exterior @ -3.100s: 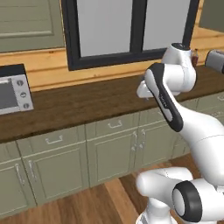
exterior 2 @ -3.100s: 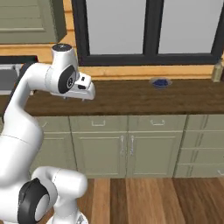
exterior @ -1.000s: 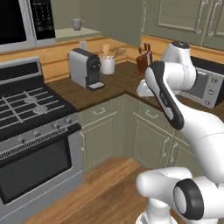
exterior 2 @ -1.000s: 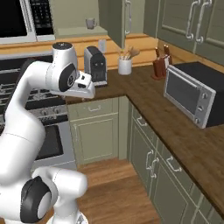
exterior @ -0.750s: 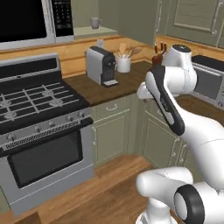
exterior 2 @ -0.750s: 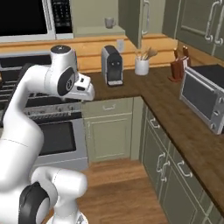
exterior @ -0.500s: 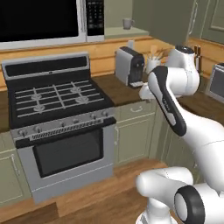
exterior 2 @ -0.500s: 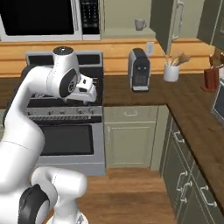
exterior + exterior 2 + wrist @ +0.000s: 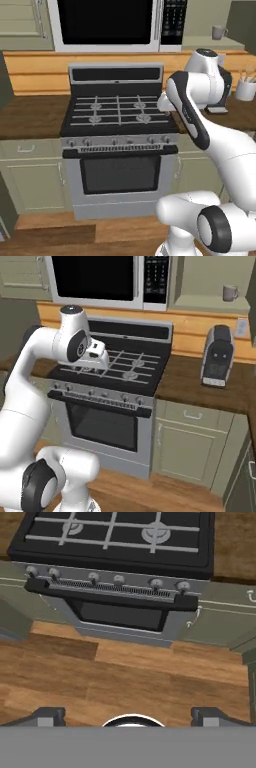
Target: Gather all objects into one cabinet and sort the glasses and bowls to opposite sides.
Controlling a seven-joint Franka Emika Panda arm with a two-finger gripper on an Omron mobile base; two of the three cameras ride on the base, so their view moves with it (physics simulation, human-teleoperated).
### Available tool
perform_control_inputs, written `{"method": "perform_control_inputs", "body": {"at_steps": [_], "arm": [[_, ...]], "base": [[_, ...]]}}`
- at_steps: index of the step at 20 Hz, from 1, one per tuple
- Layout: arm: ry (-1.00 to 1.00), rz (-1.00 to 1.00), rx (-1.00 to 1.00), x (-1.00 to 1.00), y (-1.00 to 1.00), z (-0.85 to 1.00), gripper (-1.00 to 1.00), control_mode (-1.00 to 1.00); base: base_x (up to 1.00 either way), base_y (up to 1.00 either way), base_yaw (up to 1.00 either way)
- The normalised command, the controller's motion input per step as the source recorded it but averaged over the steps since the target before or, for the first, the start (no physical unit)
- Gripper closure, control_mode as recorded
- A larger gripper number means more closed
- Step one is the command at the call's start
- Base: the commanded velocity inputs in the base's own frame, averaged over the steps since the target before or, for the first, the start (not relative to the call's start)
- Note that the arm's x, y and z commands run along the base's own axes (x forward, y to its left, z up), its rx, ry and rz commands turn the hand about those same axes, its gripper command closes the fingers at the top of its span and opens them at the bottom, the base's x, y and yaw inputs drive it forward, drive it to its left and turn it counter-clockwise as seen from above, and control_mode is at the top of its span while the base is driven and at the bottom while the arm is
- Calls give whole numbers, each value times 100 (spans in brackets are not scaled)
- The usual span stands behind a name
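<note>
Facing black stove (image 9: pixel 120 117); pincer (image 9: pixel 128 714) spread wide, empty; grey mug (image 9: pixel 230 292) on shelf; no legible writing.

Kitchen scene, counted by kind.

One grey mug (image 9: pixel 230 292) on a shelf, one microwave (image 9: pixel 116 25) above one black stove (image 9: pixel 119 135); the stove top carries four burners (two are plain in the hand view) and six knobs (image 9: pixel 118 578) along its front. One coffee machine (image 9: pixel 218 363) stands on the wooden surface (image 9: pixel 200 386), and one white crock (image 9: pixel 245 89) of utensils.
</note>
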Motion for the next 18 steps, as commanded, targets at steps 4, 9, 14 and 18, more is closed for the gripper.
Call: {"method": "perform_control_inputs", "body": {"at_steps": [4, 9, 14, 18], "arm": [[0, 0, 0, 0, 0, 0, -100, 100], [0, 0, 0, 0, 0, 0, -100, 100], [0, 0, 0, 0, 0, 0, -100, 100], [0, 0, 0, 0, 0, 0, -100, 100]], "base": [[33, -100, 29], [33, -100, 20], [44, -74, 0], [4, -3, -2]]}}
